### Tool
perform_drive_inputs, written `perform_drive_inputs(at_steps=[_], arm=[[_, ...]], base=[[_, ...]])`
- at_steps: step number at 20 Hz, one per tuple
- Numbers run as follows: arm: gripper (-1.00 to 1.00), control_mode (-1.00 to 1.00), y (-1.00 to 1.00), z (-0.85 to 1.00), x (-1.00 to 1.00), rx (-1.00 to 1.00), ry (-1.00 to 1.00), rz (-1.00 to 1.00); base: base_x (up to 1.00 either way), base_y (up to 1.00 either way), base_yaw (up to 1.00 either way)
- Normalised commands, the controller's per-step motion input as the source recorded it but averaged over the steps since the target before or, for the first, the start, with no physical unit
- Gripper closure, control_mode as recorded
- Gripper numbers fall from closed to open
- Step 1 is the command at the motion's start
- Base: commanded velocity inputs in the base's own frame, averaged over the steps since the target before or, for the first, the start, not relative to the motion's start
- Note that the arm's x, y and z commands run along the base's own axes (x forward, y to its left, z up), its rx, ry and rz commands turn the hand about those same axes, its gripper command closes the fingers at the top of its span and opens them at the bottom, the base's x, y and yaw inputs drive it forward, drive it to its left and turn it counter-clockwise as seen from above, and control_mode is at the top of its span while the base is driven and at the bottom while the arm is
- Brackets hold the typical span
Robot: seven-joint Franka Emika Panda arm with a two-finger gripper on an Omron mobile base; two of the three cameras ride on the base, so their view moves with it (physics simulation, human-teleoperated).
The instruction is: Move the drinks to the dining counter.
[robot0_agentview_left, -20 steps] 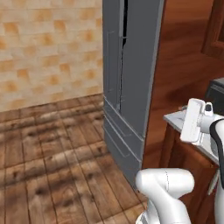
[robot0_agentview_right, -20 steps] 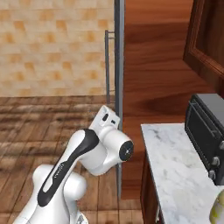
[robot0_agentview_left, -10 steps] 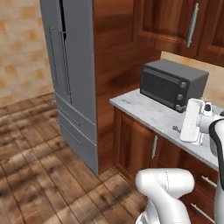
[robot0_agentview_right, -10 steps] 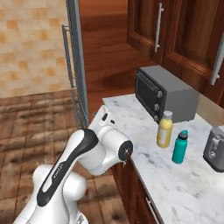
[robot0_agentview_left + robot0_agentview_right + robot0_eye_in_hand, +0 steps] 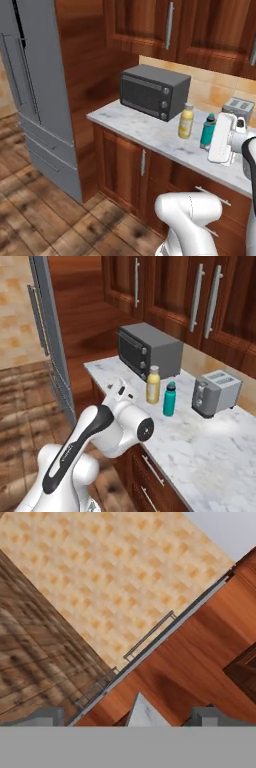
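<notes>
My hand [image 5: 130,716] is wide open and holds nothing. In the hand view its two dark fingertips [image 5: 44,716] stand far apart at the bottom edge, and between them I see only the near corner of the marble worktop [image 5: 144,714], with wood panelling, the grey fridge [image 5: 150,644] edge and a tan tiled wall beyond. So the hand is looking past the end of the worktop, not at the bottles.

In the left base view the white wrist sits at the right edge, raised above the worktop's [image 5: 145,131] front, just beside a teal bottle [image 5: 207,132]. A yellow bottle [image 5: 186,121] with a white cap stands just beside the teal one, on the side nearer a grey toaster oven [image 5: 154,92]. Both bottles are upright, long axis vertical, touching nothing but the marble.

From the right base view, the yellow bottle [image 5: 153,385] and teal bottle [image 5: 170,399] stand side by side between the toaster oven [image 5: 148,349] and a silver toaster [image 5: 216,392], further onto the worktop [image 5: 210,446] than my arm.

I judge the hand must swing round towards the bottles; the teal one looks nearer. The dining counter is not visible.
</notes>
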Motion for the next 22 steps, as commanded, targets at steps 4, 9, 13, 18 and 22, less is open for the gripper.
perform_drive_inputs(at_steps=[4,9,13,18,22], arm=[[-1.00,1.00,0.00,0.00,0.00,0.00,0.00,0.00],[-1.00,1.00,0.00,0.00,0.00,0.00,0.00,0.00],[-1.00,1.00,0.00,0.00,0.00,0.00,0.00,0.00],[-1.00,1.00,0.00,0.00,0.00,0.00,0.00,0.00],[-1.00,1.00,0.00,0.00,0.00,0.00,0.00,0.00]], base=[[0.41,0.05,-0.27],[0.50,0.17,-0.30],[0.53,0.08,-0.49],[0.37,0.01,-0.56],[0.35,0.19,-0.51]])
